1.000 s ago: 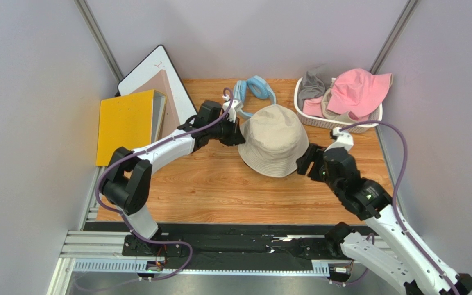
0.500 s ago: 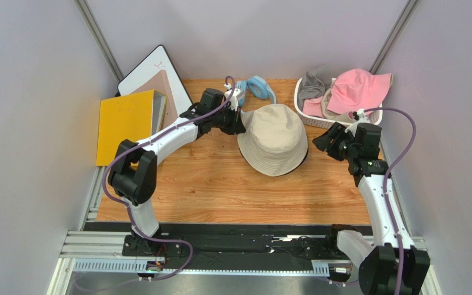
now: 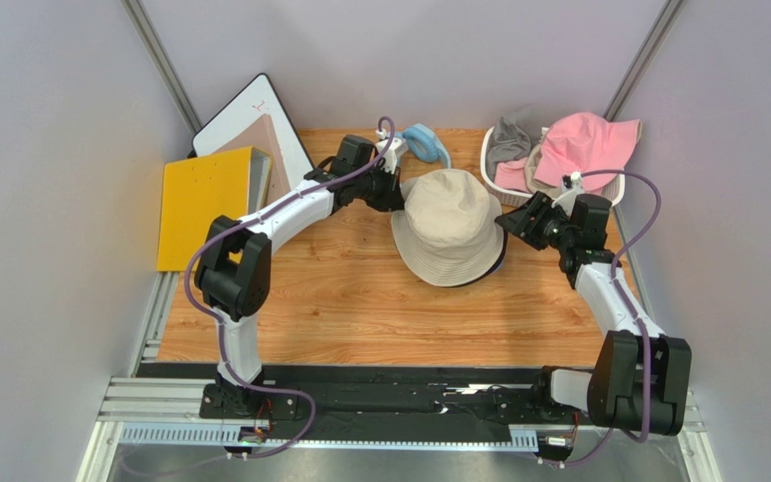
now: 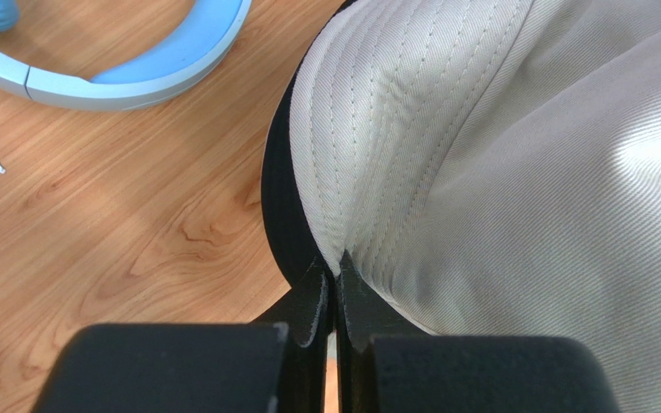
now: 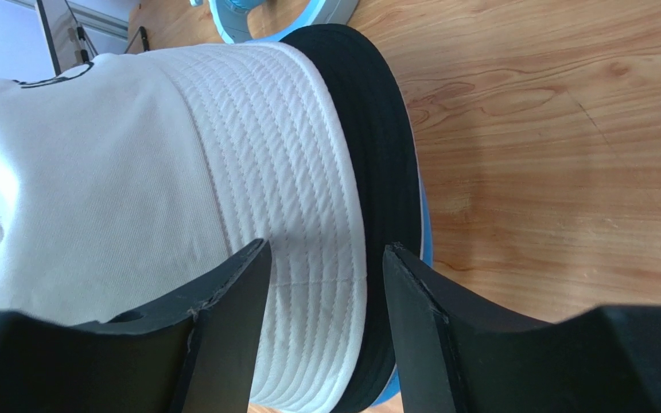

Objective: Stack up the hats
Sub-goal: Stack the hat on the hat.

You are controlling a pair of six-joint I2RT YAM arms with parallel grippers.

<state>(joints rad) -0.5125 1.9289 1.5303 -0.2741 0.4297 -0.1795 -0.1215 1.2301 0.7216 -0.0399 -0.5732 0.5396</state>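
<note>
A beige hat (image 3: 448,226) sits on top of a black hat (image 5: 386,146), and a blue edge (image 5: 425,231) shows under both. My left gripper (image 3: 392,191) is at the stack's back-left and is shut on the beige hat's brim (image 4: 368,172); the black brim (image 4: 278,198) lies just beneath it. At the stack's right side, my right gripper (image 3: 513,223) stands open, and the beige and black brims (image 5: 325,258) show between its fingers. A pink hat (image 3: 581,146) and a grey hat (image 3: 508,136) lie in the white basket (image 3: 552,203).
A pair of light blue headphones lies just behind the stack, close to the left gripper. A yellow folder (image 3: 204,201) and a white board (image 3: 259,121) lean at the left. Grey walls close in both sides and the back.
The right arm has swung from the stack's front right to its right side, and its jaws have narrowed. The left gripper, still holding the brim, has shifted slightly back.
</note>
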